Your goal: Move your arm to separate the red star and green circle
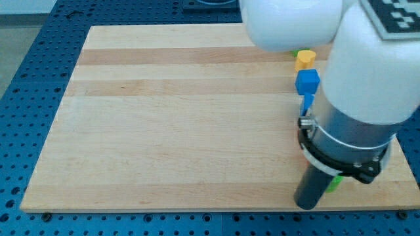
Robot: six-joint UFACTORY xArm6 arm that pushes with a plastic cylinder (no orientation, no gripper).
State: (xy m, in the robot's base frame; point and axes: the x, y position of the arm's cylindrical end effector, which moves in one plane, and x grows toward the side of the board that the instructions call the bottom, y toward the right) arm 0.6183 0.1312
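My arm fills the view's right side. Its dark rod slants down to my tip (pixel 306 204) near the board's bottom edge. A small green sliver, probably the green circle (pixel 336 183), shows just right of the rod and is mostly hidden by it. A thin red edge (pixel 303 155), possibly the red star, shows at the left rim of the arm's collar; the rest is hidden. My tip is just below and left of the green sliver; I cannot tell whether they touch.
A yellow block (pixel 304 59) lies near the wooden board's (pixel 184 118) top right, with a green bit (pixel 294 52) beside it. A blue cube (pixel 307 81) sits below it, and another blue piece (pixel 306 103) below that. The arm hides the board's right edge.
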